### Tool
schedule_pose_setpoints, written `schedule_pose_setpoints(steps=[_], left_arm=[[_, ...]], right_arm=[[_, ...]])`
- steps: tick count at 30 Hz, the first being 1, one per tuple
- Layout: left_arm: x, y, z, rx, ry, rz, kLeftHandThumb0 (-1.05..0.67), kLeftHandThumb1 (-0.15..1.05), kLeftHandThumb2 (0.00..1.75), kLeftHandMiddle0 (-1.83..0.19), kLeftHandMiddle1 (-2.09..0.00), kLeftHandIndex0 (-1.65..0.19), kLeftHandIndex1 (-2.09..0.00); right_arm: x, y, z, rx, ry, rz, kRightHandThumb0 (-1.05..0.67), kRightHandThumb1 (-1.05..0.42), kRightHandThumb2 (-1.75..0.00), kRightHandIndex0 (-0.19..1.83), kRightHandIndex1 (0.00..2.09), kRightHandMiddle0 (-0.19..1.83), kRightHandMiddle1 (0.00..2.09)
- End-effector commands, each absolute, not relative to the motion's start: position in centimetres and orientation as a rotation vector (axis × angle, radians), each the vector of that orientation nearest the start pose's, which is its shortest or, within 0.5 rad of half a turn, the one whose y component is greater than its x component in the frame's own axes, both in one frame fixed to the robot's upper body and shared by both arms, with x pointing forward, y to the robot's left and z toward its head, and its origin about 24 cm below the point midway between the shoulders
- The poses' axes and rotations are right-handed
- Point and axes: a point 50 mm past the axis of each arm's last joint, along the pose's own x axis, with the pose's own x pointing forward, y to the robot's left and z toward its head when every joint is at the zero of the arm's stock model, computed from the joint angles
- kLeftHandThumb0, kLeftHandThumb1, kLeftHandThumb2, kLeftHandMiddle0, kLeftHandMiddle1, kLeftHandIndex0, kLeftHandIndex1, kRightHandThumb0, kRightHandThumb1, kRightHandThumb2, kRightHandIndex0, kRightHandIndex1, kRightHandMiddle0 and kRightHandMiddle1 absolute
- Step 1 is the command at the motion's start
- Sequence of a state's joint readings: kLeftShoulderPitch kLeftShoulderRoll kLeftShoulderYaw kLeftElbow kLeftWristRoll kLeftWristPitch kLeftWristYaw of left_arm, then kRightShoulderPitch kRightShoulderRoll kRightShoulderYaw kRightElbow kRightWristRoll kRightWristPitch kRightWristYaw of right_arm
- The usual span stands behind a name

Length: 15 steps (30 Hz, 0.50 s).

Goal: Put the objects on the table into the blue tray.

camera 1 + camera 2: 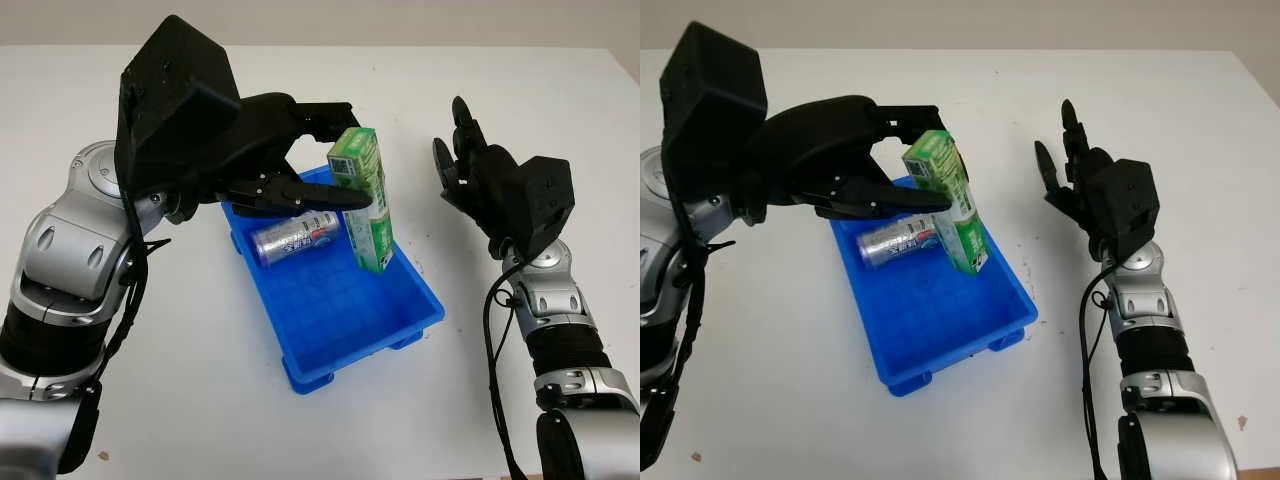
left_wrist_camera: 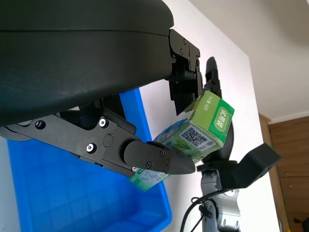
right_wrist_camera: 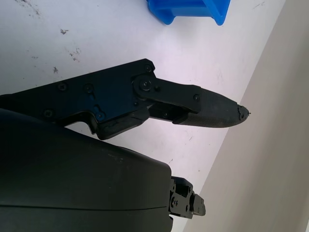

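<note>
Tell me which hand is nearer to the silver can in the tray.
Left. The left hand holds the green carton near the can; the right hand is open, off beside the blue tray.

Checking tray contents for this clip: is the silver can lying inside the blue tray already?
Yes. The silver can lies on its side inside the blue tray, while the left hand holds the green carton above the tray.

We see bright, even light from above. The flat white surface (image 1: pixel 300 420) glows softly, with no hard glare. The blue plastic tray (image 1: pixel 330 330) drops just a thin, pale shadow along its near edge. The shiny silver can (image 1: pixel 295 238) has small bright streaks. The black left robot hand (image 2: pixel 145 159) looks sharp up close, while the wooden wall (image 2: pixel 294 169) behind it is fuzzy.
</note>
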<state>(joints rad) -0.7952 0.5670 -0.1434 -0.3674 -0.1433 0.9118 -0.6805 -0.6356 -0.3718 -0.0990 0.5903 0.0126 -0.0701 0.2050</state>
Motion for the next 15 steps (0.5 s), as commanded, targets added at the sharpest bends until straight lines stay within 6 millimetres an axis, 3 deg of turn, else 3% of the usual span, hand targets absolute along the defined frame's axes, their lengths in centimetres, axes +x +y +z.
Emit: schedule_pose_setpoints(steps=[1,2,3,4,5,7,10,15], left_arm=[[29.6,12.7,25.4,0.631,-0.017,-0.751,-0.35,1.05,0.35,-0.49,-2.09,0.02,-2.09],[29.5,12.7,25.4,0.664,-0.018,-0.751,-0.43,1.05,0.34,-0.16,-1.69,0.1,-1.73],[29.5,12.8,25.5,0.718,-0.024,-0.76,-0.47,1.05,0.34,0.01,-1.49,0.15,-1.5],[29.4,12.9,25.5,0.768,-0.028,-0.764,-0.55,1.05,0.35,0.08,-0.91,0.17,-1.0],[29.3,13.0,25.6,0.799,-0.036,-0.763,-0.59,1.05,0.35,0.06,-0.57,0.17,-0.73],[29.3,13.1,25.6,0.833,-0.048,-0.754,-0.63,1.05,0.35,0.07,-0.21,0.17,-0.43],[29.2,13.3,25.7,0.857,-0.114,-0.728,-0.54,1.05,0.52,0.17,-0.05,0.19,-0.17],[29.4,13.8,25.9,0.85,-0.291,-0.608,-0.47,1.05,0.68,0.15,-0.03,0.14,-0.11]], right_arm=[[36.3,-22.3,12.7,-0.298,-0.117,0.08,-0.74,-1.05,-0.63,-0.19,0.0,-0.19,0.03],[36.3,-22.3,12.7,-0.298,-0.117,0.082,-0.74,-1.05,-0.63,-0.19,0.0,-0.19,0.03],[36.3,-22.2,12.7,-0.296,-0.115,0.081,-0.74,-1.05,-0.63,-0.19,0.0,-0.19,0.03],[36.3,-22.2,12.7,-0.297,-0.109,0.078,-0.75,-1.05,-0.63,-0.19,0.0,-0.18,0.04],[36.3,-22.2,12.7,-0.298,-0.105,0.076,-0.77,-1.05,-0.62,-0.19,0.01,-0.18,0.04],[36.4,-22.2,12.7,-0.3,-0.101,0.074,-0.77,-1.05,-0.62,-0.19,0.01,-0.18,0.05],[36.4,-22.2,12.6,-0.297,-0.098,0.072,-0.73,-1.05,-0.61,-0.19,0.01,-0.18,0.05],[36.4,-22.1,12.6,-0.294,-0.083,0.07,-0.69,-1.05,-0.6,-0.19,0.02,-0.17,0.05]])
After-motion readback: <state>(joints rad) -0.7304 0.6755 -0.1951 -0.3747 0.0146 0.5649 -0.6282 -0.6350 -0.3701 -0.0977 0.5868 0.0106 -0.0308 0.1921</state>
